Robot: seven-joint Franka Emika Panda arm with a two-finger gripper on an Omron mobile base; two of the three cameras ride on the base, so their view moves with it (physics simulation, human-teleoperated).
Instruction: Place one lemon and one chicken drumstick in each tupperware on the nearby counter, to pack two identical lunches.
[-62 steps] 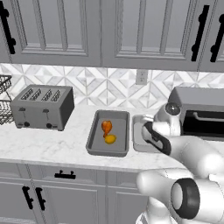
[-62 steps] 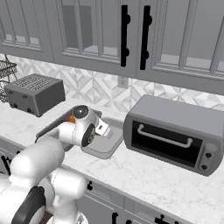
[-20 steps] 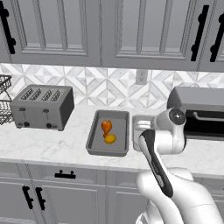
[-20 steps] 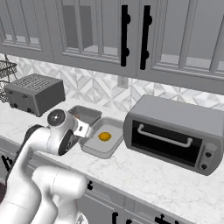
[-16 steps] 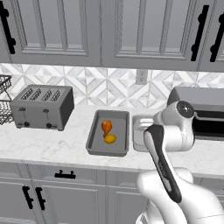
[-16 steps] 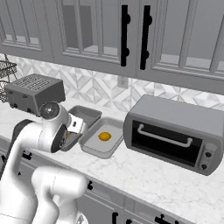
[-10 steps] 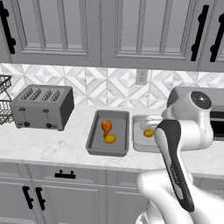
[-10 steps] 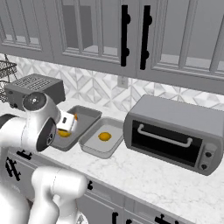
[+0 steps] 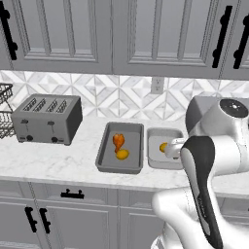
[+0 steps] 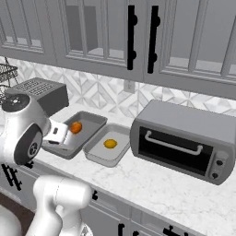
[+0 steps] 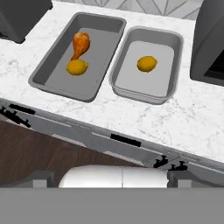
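Two shallow grey trays with rounded corners sit side by side, nearly touching, on the white marble-look worktop (image 11: 192,118). The left tupperware (image 11: 52,70), darker grey, holds a chicken drumstick (image 11: 80,43) lying lengthwise and a lemon (image 11: 77,67) just beside its narrow end. The right tupperware (image 11: 170,65), paler, holds a single second lemon (image 11: 147,64) near its middle.

The hand view looks down on both trays and takes in the grey drawer fronts with black handles under the worktop's front edge, and dark floor below. In the left base view the robot's bulky white and black arm covers part of the right tray, so its lemon shows as a sliver only, while the silver four-slot toaster (image 9: 47,119) stands well to the left. The right base view gives both trays unobstructed apart from the left tray's near corner, and shows the grey toaster oven (image 10: 184,138) just beside the right tray.

The arm is folded back over the front edge of the worktop, hand drawn away from the trays. The end effector is spread wide and holds nothing.
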